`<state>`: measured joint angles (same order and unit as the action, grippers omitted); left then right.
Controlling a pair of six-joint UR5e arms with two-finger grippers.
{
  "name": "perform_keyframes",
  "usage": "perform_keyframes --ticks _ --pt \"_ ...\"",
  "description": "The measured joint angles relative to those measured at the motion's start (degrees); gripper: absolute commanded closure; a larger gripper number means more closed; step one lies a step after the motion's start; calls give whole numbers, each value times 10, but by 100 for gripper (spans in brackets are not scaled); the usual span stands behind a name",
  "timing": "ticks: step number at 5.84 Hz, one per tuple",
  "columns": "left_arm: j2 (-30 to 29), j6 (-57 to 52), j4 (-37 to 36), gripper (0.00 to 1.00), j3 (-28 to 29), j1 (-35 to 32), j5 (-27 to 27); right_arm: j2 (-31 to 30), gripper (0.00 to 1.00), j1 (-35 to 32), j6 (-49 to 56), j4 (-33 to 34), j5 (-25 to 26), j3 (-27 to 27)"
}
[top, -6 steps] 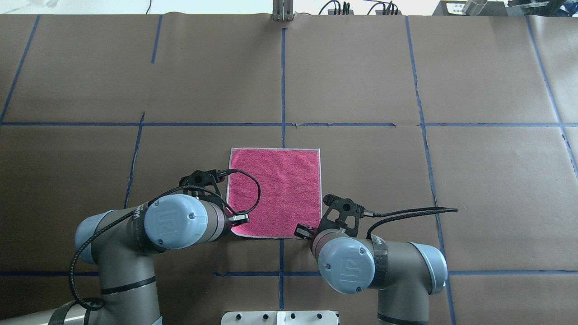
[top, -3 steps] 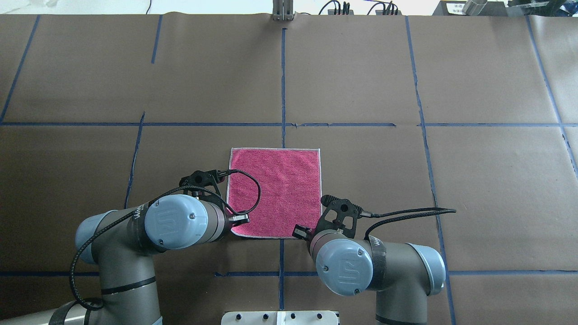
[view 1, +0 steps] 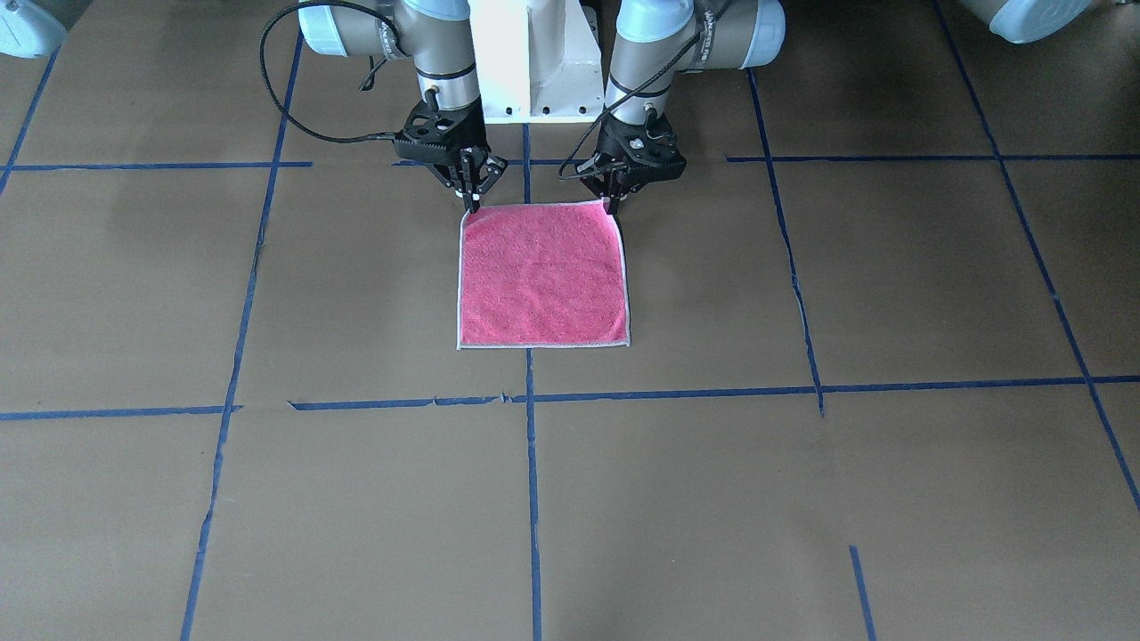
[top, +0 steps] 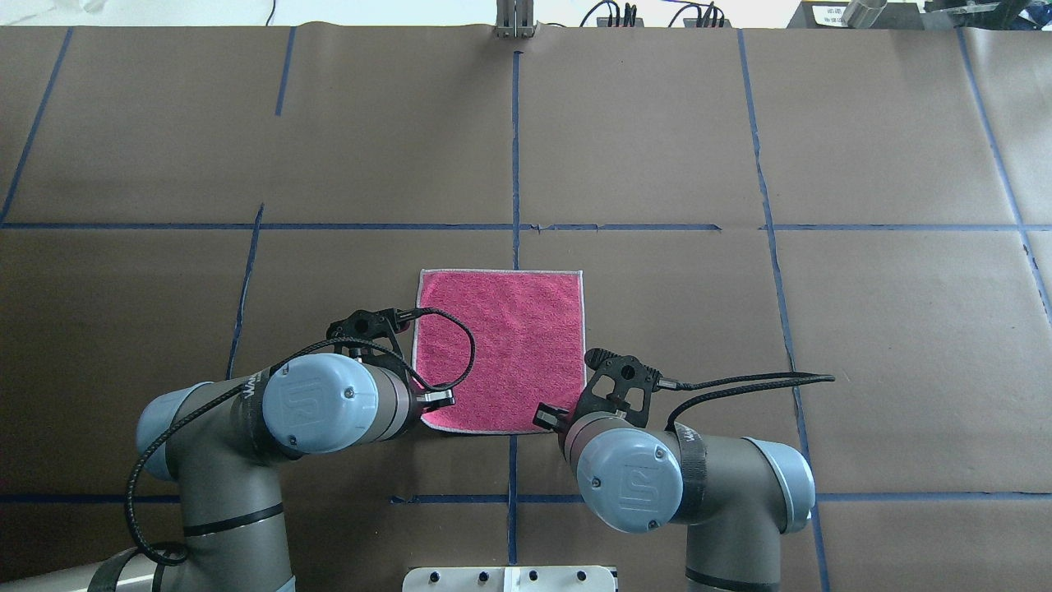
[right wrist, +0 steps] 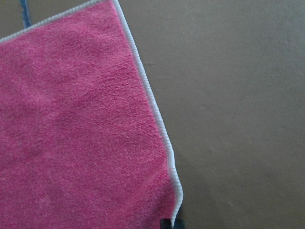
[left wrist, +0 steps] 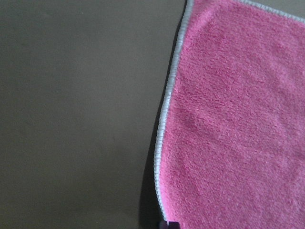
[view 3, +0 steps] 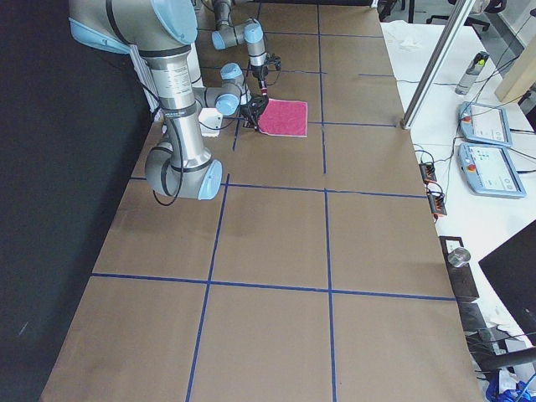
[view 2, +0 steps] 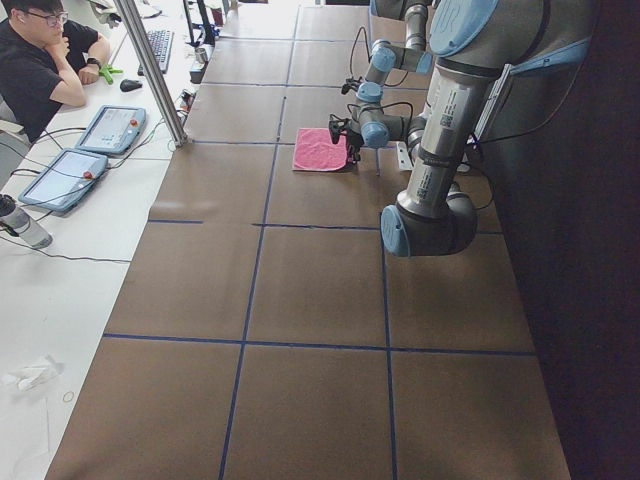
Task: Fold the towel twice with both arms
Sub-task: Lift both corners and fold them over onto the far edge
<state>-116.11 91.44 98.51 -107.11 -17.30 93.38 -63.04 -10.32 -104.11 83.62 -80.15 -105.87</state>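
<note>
Towel (top: 500, 349): small square terry cloth with a nubby pile, pink face up, whitish stitched border. It lies flat near the table's centre, slightly toward 6 o'clock in the overhead view.

Left gripper (view 1: 613, 206): fingers pressed together, pinching the towel's 7 o'clock corner.

Right gripper (view 1: 469, 205): likewise pinching the 5 o'clock corner.

Both near corners are held, judged so that the whole towel can be pulled flat toward 6 o'clock. Shadow under the border suggests a slight lift.

Table (top: 740, 148): matte brown paper with a grid of blue tape lines (top: 515, 148).
</note>
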Motion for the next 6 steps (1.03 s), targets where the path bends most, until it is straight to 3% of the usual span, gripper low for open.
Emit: perform_keyframes --ticks 4,6 --pt "-6 -8 -103 97 -127 -12 37 0 100 -15 3 137 -23 -163" --pt "-15 -17 -124 96 -135 -21 39 1 100 -22 8 151 -26 -166"
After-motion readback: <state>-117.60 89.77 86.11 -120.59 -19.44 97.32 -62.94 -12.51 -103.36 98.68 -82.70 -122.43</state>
